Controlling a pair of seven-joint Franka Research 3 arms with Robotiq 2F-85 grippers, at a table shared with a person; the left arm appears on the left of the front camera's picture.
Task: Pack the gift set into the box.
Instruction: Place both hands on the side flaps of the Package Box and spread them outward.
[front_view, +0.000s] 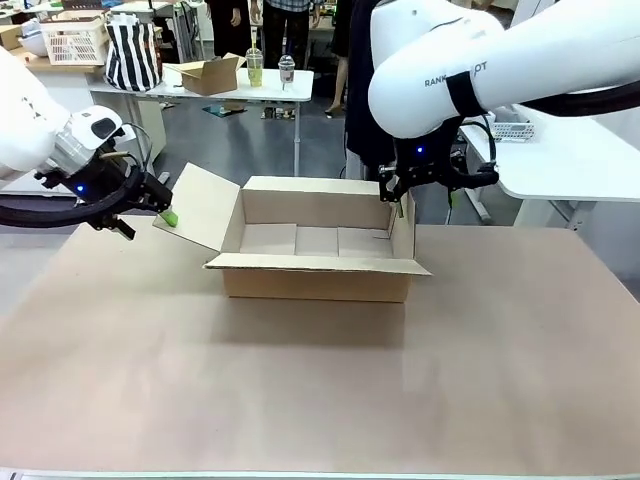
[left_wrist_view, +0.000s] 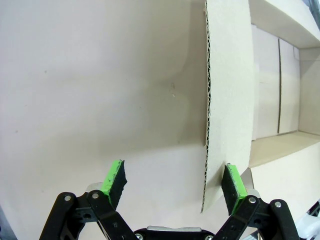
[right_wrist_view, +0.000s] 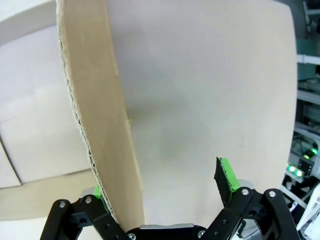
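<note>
Left gripper (left_wrist_view: 173, 179), right gripper (right_wrist_view: 164, 186) astride box (front_view: 316, 285) flaps, arm (front_view: 520, 60) lettered "RANK"

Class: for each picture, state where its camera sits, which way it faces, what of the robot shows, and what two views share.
Front: between the arms, facing across the table at the box; left gripper and right gripper show.
Left wrist: on the left arm, facing the box's left flap; open fingers show.
Right wrist: on the right arm, facing the right flap; fingers show.
Shared: front and left wrist show the left flap.
</note>
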